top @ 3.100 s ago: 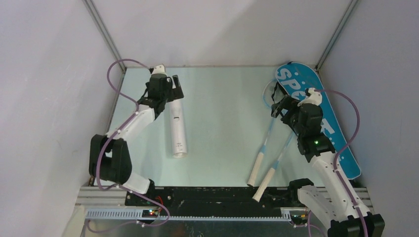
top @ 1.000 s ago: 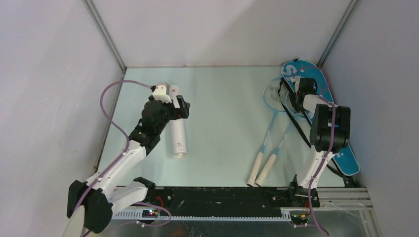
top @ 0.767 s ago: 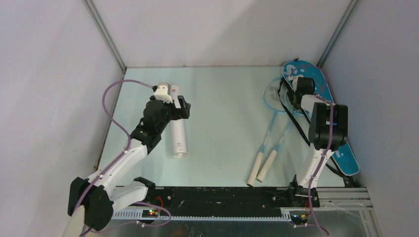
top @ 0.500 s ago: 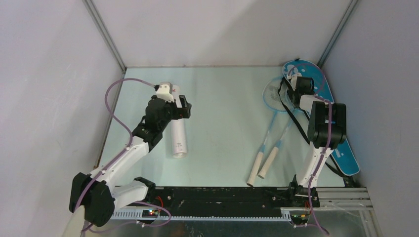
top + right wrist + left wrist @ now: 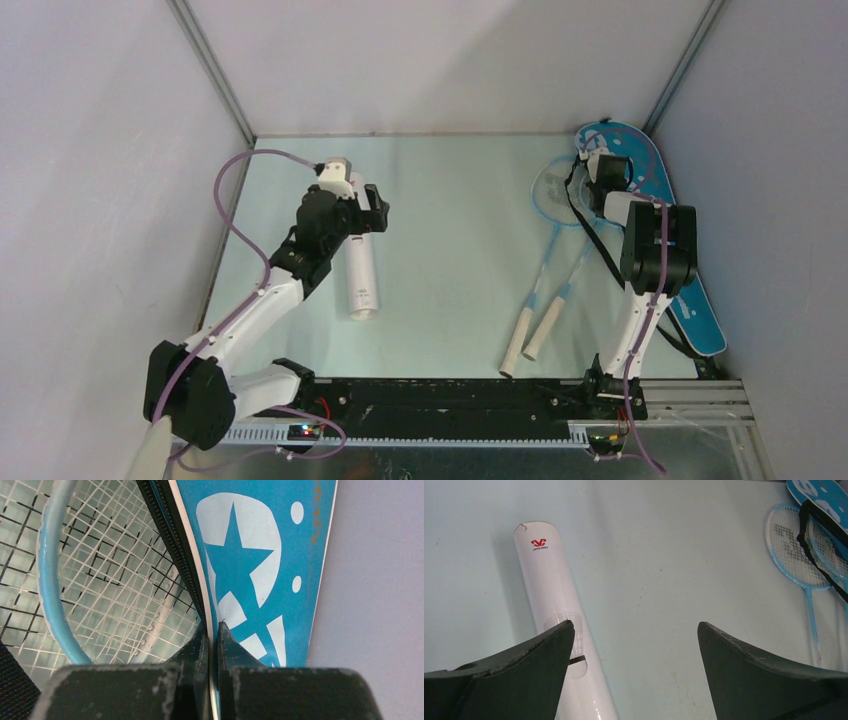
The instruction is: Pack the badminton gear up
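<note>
The long white tube [image 5: 360, 268] lies on the table's left half, and my left gripper [image 5: 368, 214] hangs open just above its far part. In the left wrist view the tube [image 5: 551, 595] passes under the left finger [image 5: 524, 670], with bare table between the jaws. Two thin rackets [image 5: 548, 262] lie side by side right of centre, cream handles toward me. The blue SPORT bag [image 5: 703, 318] lies along the right wall with its black strap [image 5: 610, 252] over the racket heads. My right gripper [image 5: 213, 627] is shut on the bag's [image 5: 260, 545] zipped edge, beside a racket head [image 5: 100, 570].
Grey walls close in the table on three sides; the bag rests against the right wall [image 5: 760, 200]. A black rail [image 5: 440, 395] with the arm bases runs along the near edge. Bare table [image 5: 450, 230] lies between the tube and the rackets.
My right gripper has shut on the bag's edge after reaching slightly farther back. One racket's handle shifted a little. The left gripper moved slightly toward the near side, still open.
</note>
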Robot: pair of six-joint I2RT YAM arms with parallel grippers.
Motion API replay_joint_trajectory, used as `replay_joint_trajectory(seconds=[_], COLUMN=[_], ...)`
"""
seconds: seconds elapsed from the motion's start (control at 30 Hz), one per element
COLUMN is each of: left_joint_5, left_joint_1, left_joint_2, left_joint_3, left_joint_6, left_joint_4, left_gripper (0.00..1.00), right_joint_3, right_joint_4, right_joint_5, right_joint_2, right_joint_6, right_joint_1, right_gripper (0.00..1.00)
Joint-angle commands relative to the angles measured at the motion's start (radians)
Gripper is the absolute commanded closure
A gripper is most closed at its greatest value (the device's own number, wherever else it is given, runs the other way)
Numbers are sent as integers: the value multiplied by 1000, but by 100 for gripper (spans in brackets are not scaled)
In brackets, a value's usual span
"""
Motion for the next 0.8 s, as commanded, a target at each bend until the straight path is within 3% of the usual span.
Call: replay_joint_trajectory(seconds=[0.0, 0.47, 0.6, 0.77], left_joint_5=[3, 25, 53, 91], left_joint_1=[-3, -3, -3, -3], left_joint_2=[-6, -109, -157, -231], left_joint_3=[39, -28, -50, -75], left_joint_6=[27, 6, -4, -16], left_joint_4=[5, 28, 38, 48], left_gripper=[0, 0, 0, 0], right_joint_3=[38, 141, 222, 276], right_joint_4=[32, -244, -362, -412], right_joint_5=[23, 101, -48, -479], right_joint_2=[-94, -621, -731, -831], right_joint_6=[38, 251, 373, 618], right_joint_1=[8, 175, 219, 242], right_gripper=[100, 100, 100, 100])
